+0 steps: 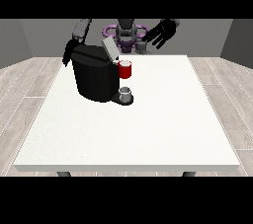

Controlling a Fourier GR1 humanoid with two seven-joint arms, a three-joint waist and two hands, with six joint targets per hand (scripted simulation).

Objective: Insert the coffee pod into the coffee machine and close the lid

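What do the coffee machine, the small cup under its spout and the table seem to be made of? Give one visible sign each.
Coffee machine: probably matte black plastic; dull, even surface with no glints.
Small cup: grey, possibly metal or plastic; the look leaves it open.
Table: white, matte top, perhaps laminate; flat and uniform.

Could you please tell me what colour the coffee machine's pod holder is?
Red; the pod holder shows in the front view.

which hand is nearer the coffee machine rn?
The right hand, at the view's left: it sits against the coffee machine at its upper left edge. The hand at the view's right is raised, fingers spread, well off to the machine's right.
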